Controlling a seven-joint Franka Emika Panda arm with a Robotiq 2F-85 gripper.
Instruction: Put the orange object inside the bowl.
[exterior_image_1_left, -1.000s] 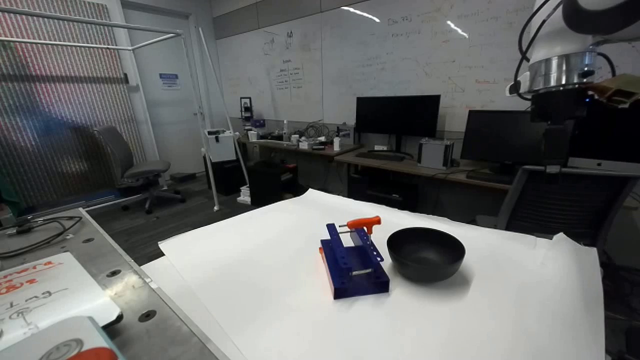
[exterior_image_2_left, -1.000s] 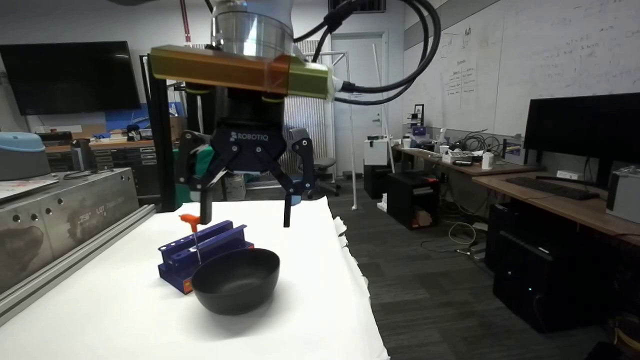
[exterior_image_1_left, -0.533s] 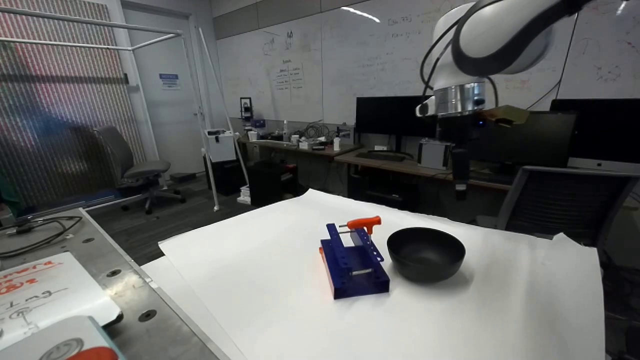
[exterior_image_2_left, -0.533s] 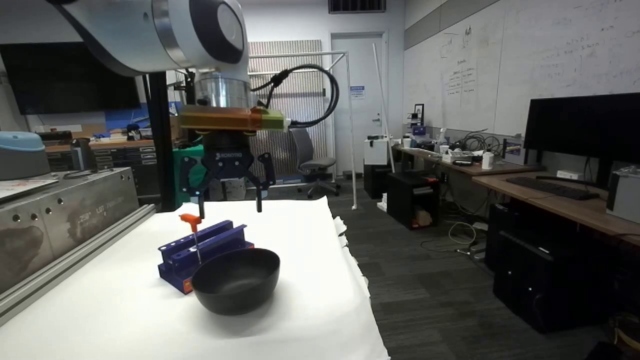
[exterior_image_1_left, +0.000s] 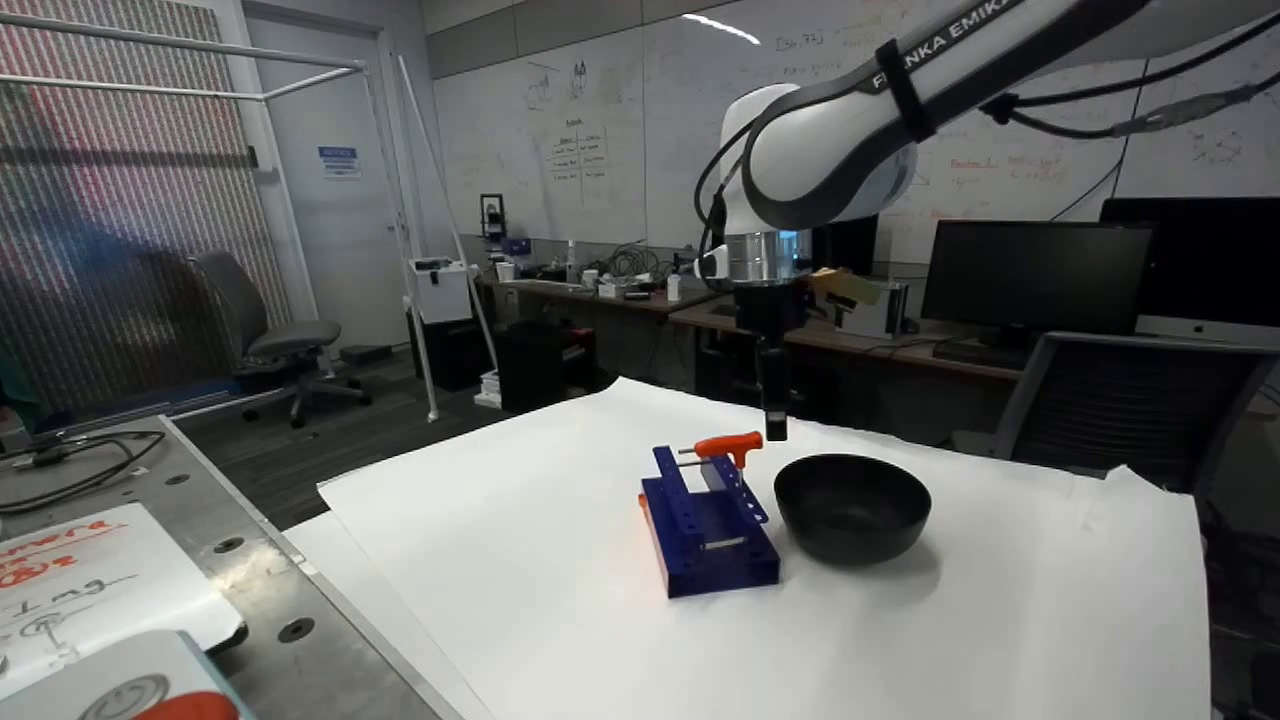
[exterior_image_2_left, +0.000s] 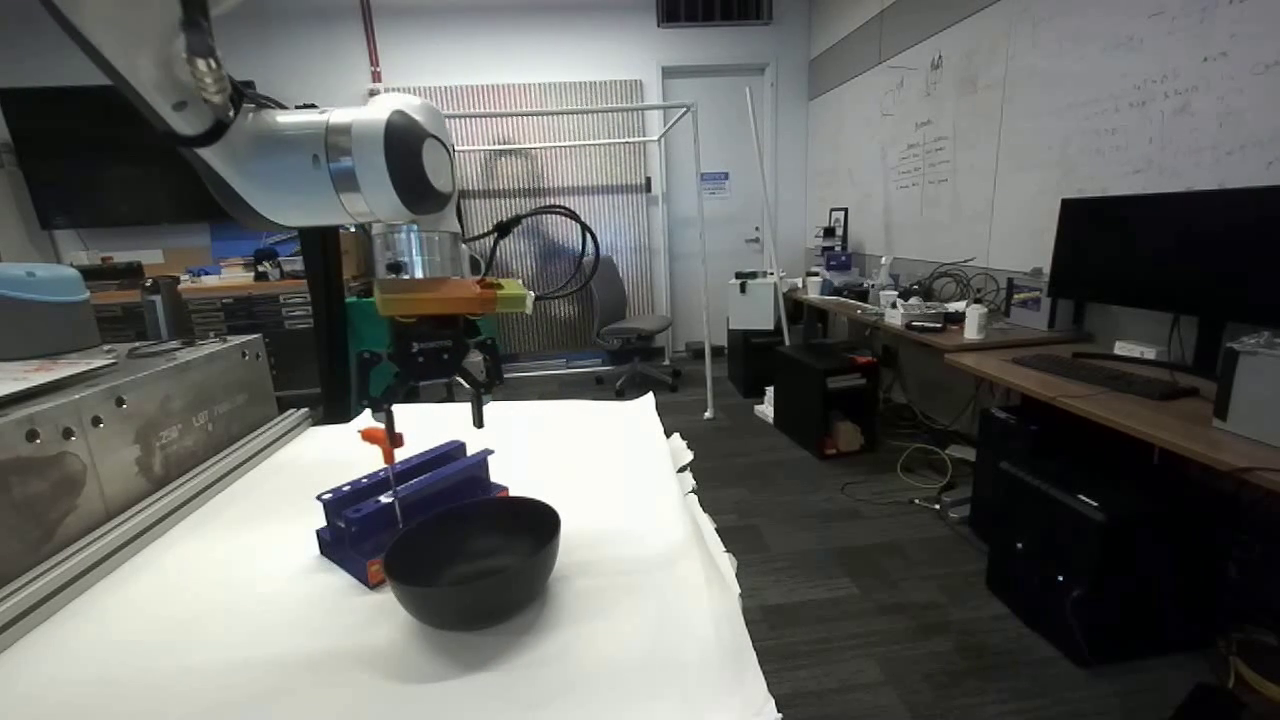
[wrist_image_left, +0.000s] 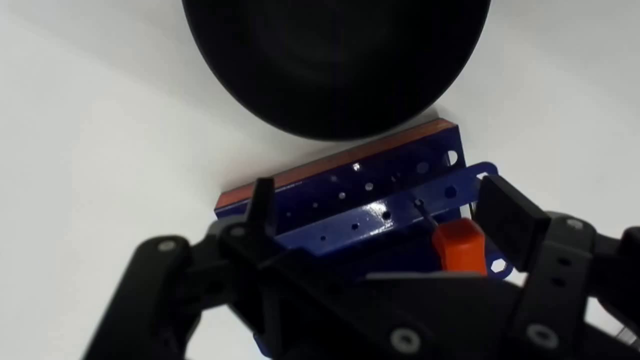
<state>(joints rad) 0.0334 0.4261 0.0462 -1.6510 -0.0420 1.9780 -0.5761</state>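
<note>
The orange object (exterior_image_1_left: 728, 447), an orange-handled hex key, stands in a blue holder (exterior_image_1_left: 722, 562); its thin metal shaft reaches down into a hole. Beside the holder sits the round black bowl (exterior_image_2_left: 472, 580), upright on the white-covered table, with nothing visible inside. My gripper (exterior_image_2_left: 434, 418) points down above the holder with its jaws wide apart. In the wrist view the orange handle (wrist_image_left: 461, 247) shows closer to the right finger (wrist_image_left: 507, 220), its lower part hidden by the gripper body. I see no grip on it. The bowl (wrist_image_left: 335, 75) fills the top of that view.
The blue holder's upright rails (exterior_image_2_left: 430, 490) rise under the fingers, close to the bowl's rim. A metal bench (exterior_image_2_left: 130, 440) runs along a side of the table. A chair (exterior_image_1_left: 1130, 410) and desks with monitors (exterior_image_1_left: 1035, 270) stand beyond the table.
My arm has swung across and come down to just above the holder, leftward in an exterior view. The gripper has stayed open; the hex key, holder and bowl have not moved.
</note>
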